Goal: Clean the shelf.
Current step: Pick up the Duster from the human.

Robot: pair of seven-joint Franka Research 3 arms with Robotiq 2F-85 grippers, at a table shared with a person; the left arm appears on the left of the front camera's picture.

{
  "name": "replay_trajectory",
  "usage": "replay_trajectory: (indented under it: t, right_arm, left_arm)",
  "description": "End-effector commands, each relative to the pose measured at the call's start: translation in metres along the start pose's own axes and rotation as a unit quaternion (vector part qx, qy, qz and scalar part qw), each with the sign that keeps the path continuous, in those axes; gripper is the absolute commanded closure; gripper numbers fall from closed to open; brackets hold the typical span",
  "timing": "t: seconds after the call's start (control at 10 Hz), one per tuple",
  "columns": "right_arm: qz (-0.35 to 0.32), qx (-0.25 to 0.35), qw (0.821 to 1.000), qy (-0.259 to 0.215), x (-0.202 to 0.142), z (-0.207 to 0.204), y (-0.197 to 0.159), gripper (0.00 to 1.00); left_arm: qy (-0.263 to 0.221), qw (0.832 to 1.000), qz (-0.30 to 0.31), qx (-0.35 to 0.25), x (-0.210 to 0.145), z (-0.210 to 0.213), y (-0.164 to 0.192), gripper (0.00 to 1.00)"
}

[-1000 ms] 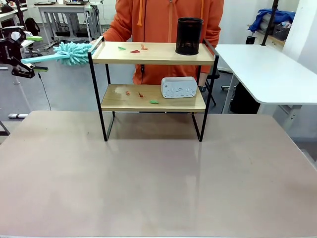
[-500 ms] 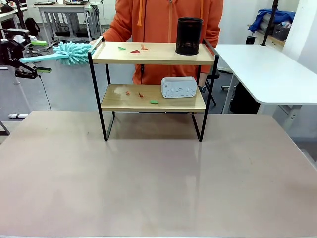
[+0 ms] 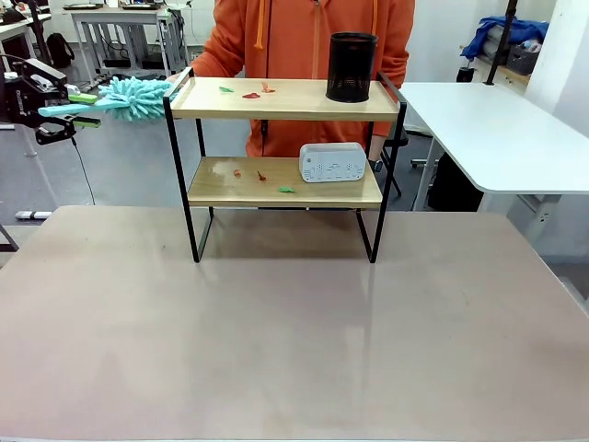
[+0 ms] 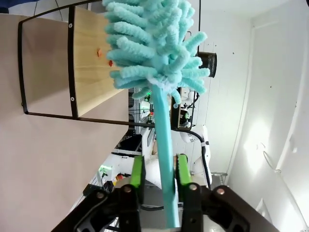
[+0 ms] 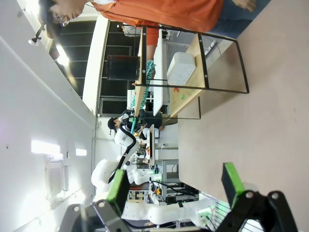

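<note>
Front view: small two-tier shelf (image 3: pixel 294 101) of two pale smooth wood boards, thin black metal frame and four black legs stands toward the far side of the matte grey-beige table (image 3: pixel 294 350). Top board carries a black mesh cylinder cup (image 3: pixel 352 66) at its right end plus a few red and green scraps (image 3: pixel 250 94). Lower board has a rounded white plastic box (image 3: pixel 332 162) and more scraps, too small to identify. Person in an orange hoodie (image 3: pixel 313 37) stands behind, cut off at the top edge, hands hard to make out. Left gripper (image 3: pixel 81 110) comes in at far left, level w/ the top board, arm cut by the edge. Its fingers clamp the flat handle of a teal fluffy chenille duster (image 3: pixel 136 97), head just beside the shelf's top left corner — touching or not, can't tell. Left wrist view: green pads (image 4: pixel 182 169) sit close on the handle. Right wrist view: right gripper (image 5: pixel 175 186) has fingers spread wide, nothing between — well back from the shelf.
</note>
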State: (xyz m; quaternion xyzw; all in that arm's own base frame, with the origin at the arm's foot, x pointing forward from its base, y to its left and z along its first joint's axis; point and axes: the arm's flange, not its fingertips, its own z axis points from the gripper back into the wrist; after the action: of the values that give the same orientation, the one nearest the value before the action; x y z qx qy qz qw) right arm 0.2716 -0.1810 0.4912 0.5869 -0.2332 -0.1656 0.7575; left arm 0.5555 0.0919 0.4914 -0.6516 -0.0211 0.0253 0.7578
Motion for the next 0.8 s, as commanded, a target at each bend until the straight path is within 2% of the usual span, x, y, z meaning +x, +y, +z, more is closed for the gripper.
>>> replay_trajectory:
  t: [0.0,0.4,0.6,0.7]
  right_arm:
    - [0.012,0.008,1.0,-0.003,0.003,-0.001,0.001,0.0]
    - [0.012,0.008,1.0,-0.003,0.003,-0.001,0.001,0.0]
    - [0.012,0.008,1.0,-0.003,0.003,-0.001,0.001,0.0]
    - [0.012,0.008,1.0,-0.003,0.003,-0.001,0.001,0.0]
  left_arm:
    - [-0.004,1.0,-0.007,0.006,-0.002,-0.004,-0.001,1.0]
    - [0.002,1.0,-0.013,0.005,-0.005,-0.006,-0.001,1.0]
    - [0.011,1.0,-0.029,0.006,-0.018,-0.003,-0.007,1.0]
    - [0.015,0.999,-0.042,0.015,-0.035,0.003,-0.015,1.0]
